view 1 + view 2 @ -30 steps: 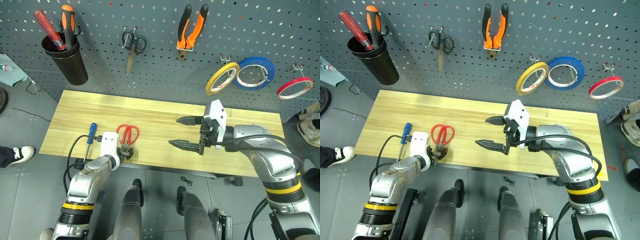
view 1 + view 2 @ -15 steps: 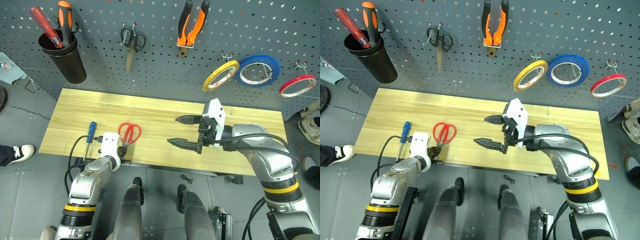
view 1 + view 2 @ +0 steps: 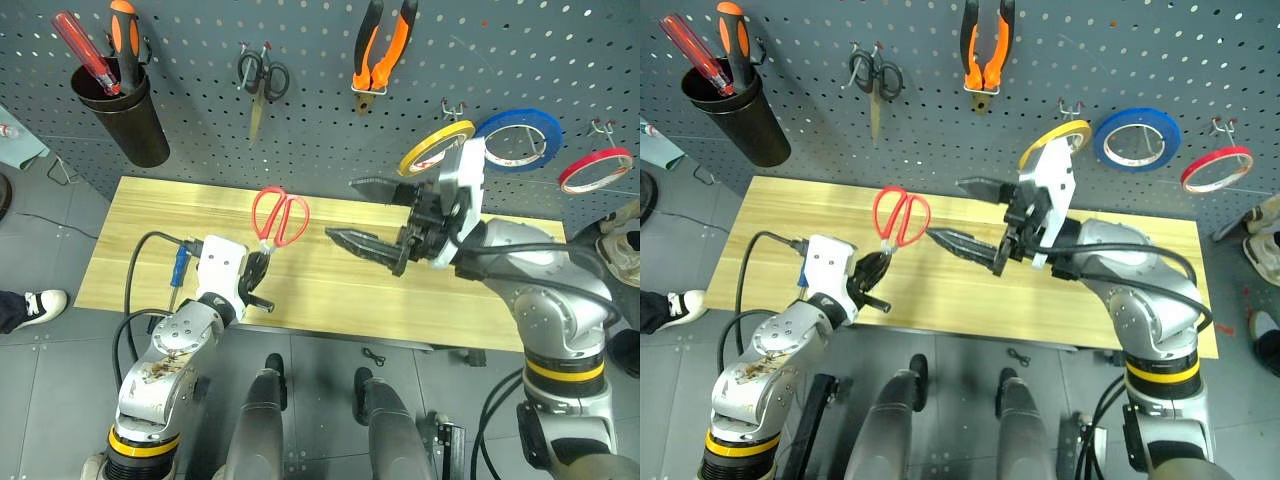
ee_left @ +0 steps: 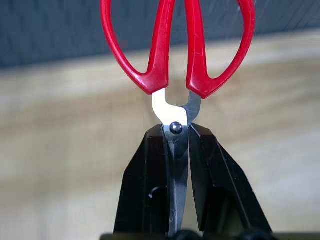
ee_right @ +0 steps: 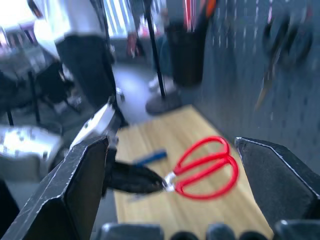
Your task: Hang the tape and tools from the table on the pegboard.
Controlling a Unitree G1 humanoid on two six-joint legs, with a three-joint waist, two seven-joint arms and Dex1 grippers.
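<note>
Your left hand (image 4: 177, 172) is clamped on the scissors (image 3: 279, 215) by the blades, seemingly clear of the surface (image 3: 330, 290); your right hand (image 3: 362, 215) is spread wide.

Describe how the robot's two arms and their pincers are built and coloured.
Both arms are silver-grey metal with a yellow-and-black band low on the forearm and black cables looping alongside. Each wrist carries a white block. The left pincer and right pincer each have two black, tapering, pointed fingers.
</note>
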